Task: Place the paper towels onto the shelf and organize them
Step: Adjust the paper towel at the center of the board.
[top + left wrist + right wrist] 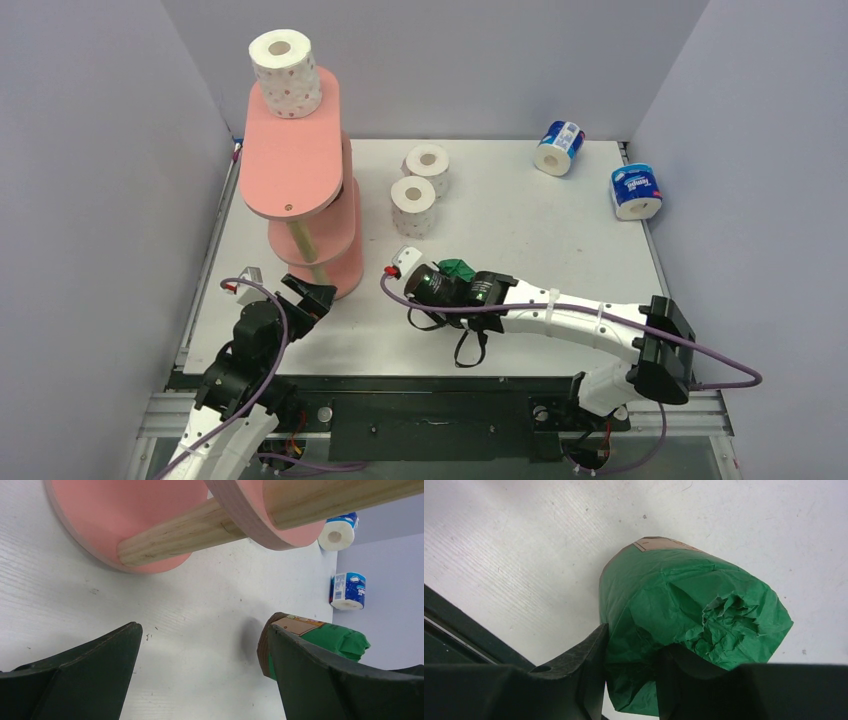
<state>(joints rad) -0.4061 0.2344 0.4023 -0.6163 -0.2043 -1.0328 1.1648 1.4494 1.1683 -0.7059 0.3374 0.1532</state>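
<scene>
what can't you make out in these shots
Top view: the lower boards of the shelf lie mostly hidden under its top board.
Top view: the green roll is mostly covered by the right hand touching it.
Right wrist view: the fingers hide the roll's lower part.
Blue rolls: label print too small to read.

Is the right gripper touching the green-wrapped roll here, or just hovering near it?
Touching. The right wrist view shows the right gripper opening against the green-wrapped roll, both fingers pressed into its wrapper with no gap.
</scene>
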